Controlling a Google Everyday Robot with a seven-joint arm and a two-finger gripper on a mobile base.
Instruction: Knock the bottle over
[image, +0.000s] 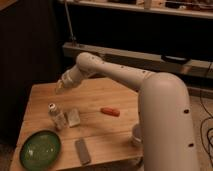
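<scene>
Readable text: none anywhere in the view.
Bottle label: a pale band; no lettering can be made out.
White block: plain face, no legible print.
Grey flat object: no markings can be read.
Robot arm: plain white shell, no legible logo or number.
Tool: over the far left of the tabletop, beyond the bottle and apart from it; carries no readable sign.
</scene>
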